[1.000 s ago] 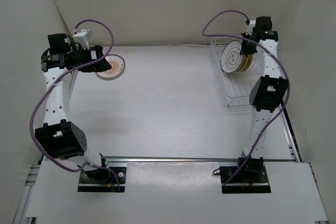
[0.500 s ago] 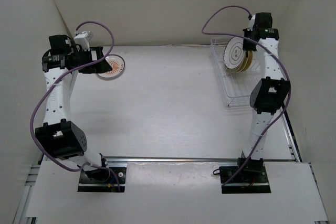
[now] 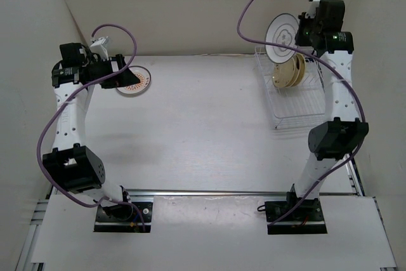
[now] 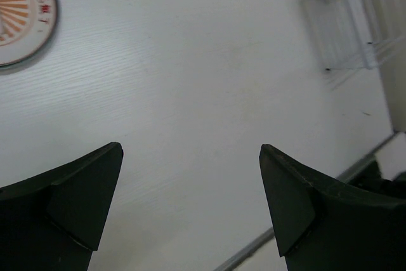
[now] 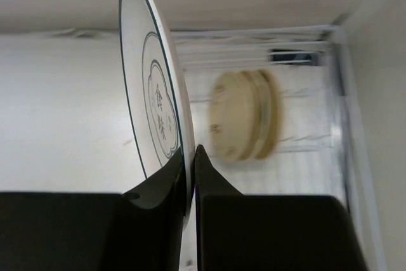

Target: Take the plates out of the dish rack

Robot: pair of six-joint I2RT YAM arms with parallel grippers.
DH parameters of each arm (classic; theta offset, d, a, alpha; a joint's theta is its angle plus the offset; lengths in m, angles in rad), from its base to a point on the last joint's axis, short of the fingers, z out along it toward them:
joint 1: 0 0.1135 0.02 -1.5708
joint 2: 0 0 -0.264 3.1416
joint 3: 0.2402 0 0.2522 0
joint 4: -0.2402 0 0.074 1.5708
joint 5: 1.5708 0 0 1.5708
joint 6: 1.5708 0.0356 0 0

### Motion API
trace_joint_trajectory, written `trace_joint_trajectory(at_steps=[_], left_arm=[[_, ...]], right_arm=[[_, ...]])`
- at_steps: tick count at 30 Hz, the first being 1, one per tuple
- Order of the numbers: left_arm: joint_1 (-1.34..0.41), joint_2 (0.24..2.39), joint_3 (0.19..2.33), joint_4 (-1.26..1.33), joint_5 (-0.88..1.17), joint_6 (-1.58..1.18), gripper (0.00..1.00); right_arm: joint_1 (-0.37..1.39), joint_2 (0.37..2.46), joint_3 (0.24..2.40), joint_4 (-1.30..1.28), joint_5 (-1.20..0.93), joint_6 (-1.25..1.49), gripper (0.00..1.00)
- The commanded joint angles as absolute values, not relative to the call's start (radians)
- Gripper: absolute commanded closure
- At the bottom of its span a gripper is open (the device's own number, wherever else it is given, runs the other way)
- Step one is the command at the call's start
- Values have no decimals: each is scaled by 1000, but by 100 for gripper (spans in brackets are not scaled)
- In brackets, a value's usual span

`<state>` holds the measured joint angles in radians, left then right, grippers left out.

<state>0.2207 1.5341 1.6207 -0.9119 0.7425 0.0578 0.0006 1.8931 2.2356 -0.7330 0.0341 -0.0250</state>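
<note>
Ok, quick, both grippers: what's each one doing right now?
Left gripper: open, holding nothing.
Right gripper: closed on the ring-patterned plate.

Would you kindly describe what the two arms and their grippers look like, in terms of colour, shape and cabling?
The left arm and right arm look alike: slim white links, chunky black joint housings and black base plates. A purple cable loops loosely along each. The left gripper and right gripper have plain matte black, wedge-shaped fingers.

open table [image 3: 203, 125] centre, dish rack [image 3: 293, 105] far right
</note>
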Motion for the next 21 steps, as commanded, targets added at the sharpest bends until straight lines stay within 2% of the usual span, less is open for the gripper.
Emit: trace_joint_trajectory(at_steps=[1, 2, 3, 4, 9, 16, 21], left_arm=[[224, 1538, 1605, -888, 969, -21, 0], [224, 1551, 1595, -879, 1004, -32, 0], [224, 1575, 1595, -879, 1035, -44, 0], [224, 1586, 1595, -879, 1063, -44, 0], [193, 1630, 1586, -851, 1103, -97, 0], [57, 1696, 1586, -819, 1126, -127, 0], [57, 1738, 1595, -801, 1160, -160, 0]], right_arm=[[3, 1821, 2110, -739, -402, 40, 100], [3, 1821, 2038, -739, -516, 52, 100], [3, 1821, 2007, -739, -720, 67, 100], [3, 1821, 1981, -755, -811, 78, 100], [103, 1831, 1806, -782, -1092, 52, 100], [242, 1951, 1807, -782, -1212, 61, 100], [290, 2032, 1842, -758, -1255, 107, 100]])
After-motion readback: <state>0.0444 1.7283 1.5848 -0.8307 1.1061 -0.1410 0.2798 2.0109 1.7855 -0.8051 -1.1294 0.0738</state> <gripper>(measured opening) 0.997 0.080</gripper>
